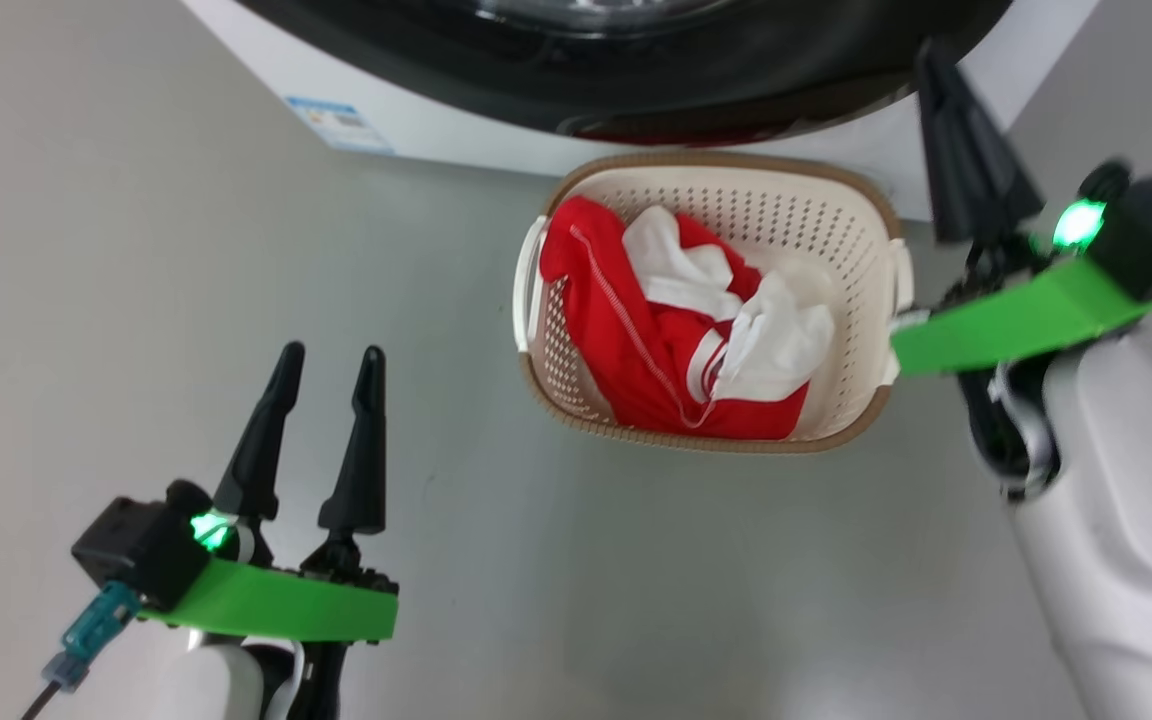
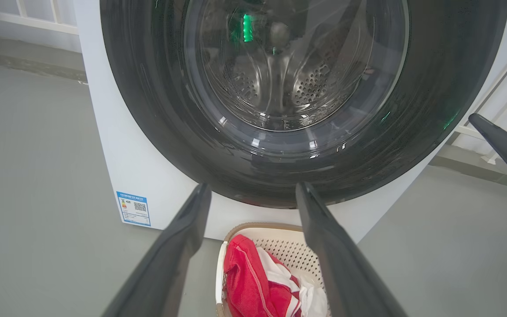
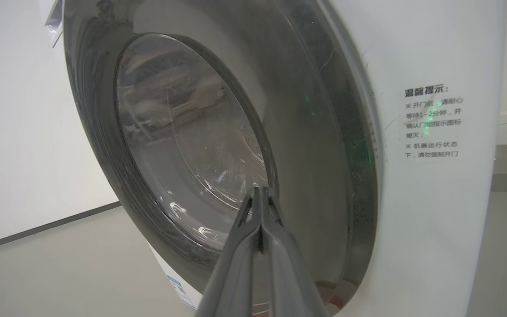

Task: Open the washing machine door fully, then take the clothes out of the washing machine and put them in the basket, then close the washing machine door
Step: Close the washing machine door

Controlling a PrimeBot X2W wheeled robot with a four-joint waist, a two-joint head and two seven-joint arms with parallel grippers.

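Observation:
The washing machine door [image 2: 156, 110] lies flat against the white washing machine [image 2: 126, 154], and the steel drum shows through its glass. In front of it on the floor stands the basket [image 1: 716, 160], holding red and white clothes [image 1: 656, 340]. My left gripper [image 1: 331, 355] hovers open and empty to the left of the basket, pointing at the machine [image 2: 253, 188]. My right gripper [image 1: 933, 60] is shut on nothing, raised to the right of the basket. Its tips [image 3: 260, 190] sit close to the door's black rim [image 3: 324, 132]; whether they touch it is unclear.
Grey floor [image 1: 136, 250] spreads left of and in front of the basket. A blue label [image 2: 134, 208] marks the washer's lower left corner and a printed notice [image 3: 431, 123] its right front. A white railing [image 2: 500, 97] runs behind the machine.

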